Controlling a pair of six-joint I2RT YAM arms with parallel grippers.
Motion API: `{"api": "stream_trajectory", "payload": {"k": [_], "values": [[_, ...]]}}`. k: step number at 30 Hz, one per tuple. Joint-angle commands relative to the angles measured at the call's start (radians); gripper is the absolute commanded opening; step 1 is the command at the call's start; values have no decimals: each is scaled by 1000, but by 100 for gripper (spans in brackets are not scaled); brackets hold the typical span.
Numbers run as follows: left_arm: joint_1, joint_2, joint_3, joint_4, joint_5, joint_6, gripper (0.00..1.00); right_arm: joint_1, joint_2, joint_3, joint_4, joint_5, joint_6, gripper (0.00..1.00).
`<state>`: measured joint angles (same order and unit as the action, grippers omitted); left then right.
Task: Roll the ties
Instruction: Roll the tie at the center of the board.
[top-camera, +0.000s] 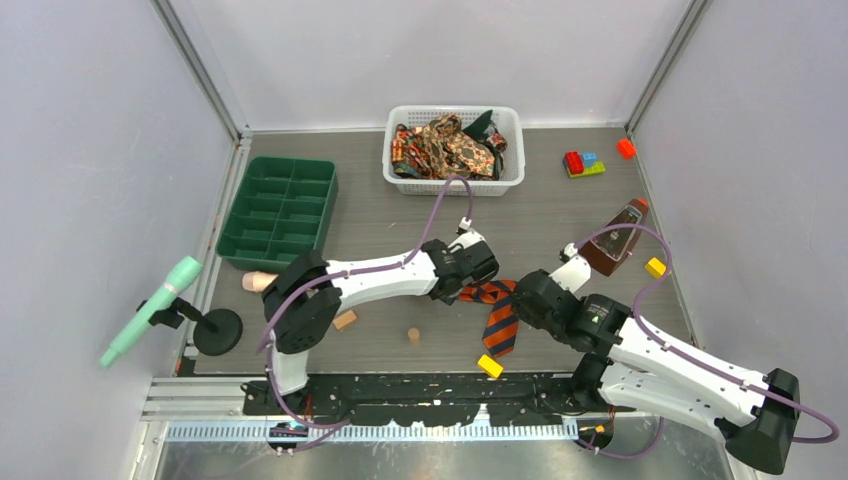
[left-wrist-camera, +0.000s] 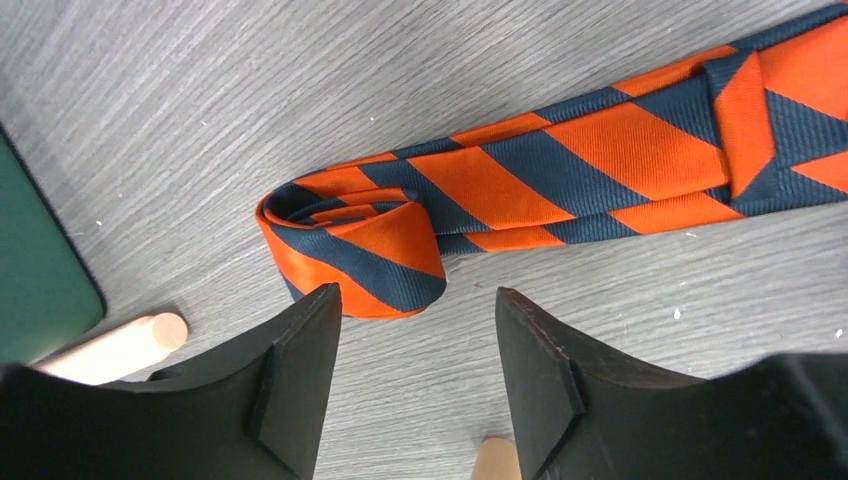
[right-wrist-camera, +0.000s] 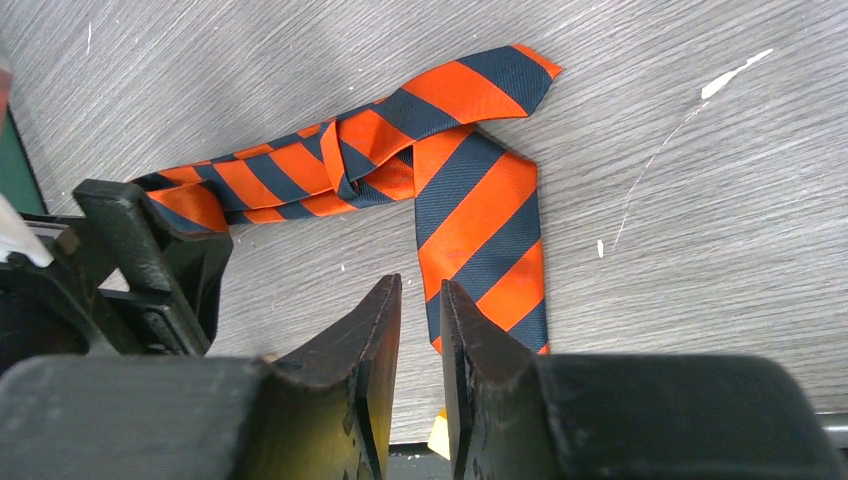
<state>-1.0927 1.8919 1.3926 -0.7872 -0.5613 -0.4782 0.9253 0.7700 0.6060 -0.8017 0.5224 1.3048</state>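
Note:
An orange-and-dark striped tie (top-camera: 498, 312) lies on the table between the two arms, bent into an L. Its narrow end is wound into a small loose roll (left-wrist-camera: 350, 245). My left gripper (left-wrist-camera: 415, 300) hovers just short of that roll, open, with bare table between the fingers. My right gripper (right-wrist-camera: 421, 290) sits beside the tie's wide part (right-wrist-camera: 485, 230), its jaws a narrow slit apart with nothing in them. More ties, a brown-gold paisley one (top-camera: 450, 145) and a dark green one (top-camera: 485, 124), are heaped in the white basket (top-camera: 455, 187).
A green compartment tray (top-camera: 280, 208) stands at the left. Wooden pegs (top-camera: 345, 320) (top-camera: 413, 335) and a yellow block (top-camera: 490, 366) lie near the tie. A brown bottle (top-camera: 620, 238), another yellow block (top-camera: 655, 267) and toy bricks (top-camera: 583, 163) are at the right.

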Motion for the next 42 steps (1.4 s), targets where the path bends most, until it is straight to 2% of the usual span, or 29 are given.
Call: {"api": "stream_trajectory", "payload": {"k": [1, 7, 14, 21, 25, 42], "values": [[5, -86, 45, -20, 7, 26, 56, -3, -5, 37, -3, 32, 15, 28], [52, -195, -25, 21, 30, 29, 34, -3, 22, 12, 82, -25, -10, 25], [216, -317, -201, 191, 191, 45, 14, -2, 158, 4, 262, -162, -84, 15], [252, -329, -239, 235, 232, 55, 11, 12, 405, 79, 368, -308, -167, 12], [252, -330, -263, 279, 293, 48, 11, 35, 508, 119, 370, -298, -169, 10], [252, -240, -281, 345, 376, 19, 8, 43, 531, 72, 358, -224, -90, 7]]}}
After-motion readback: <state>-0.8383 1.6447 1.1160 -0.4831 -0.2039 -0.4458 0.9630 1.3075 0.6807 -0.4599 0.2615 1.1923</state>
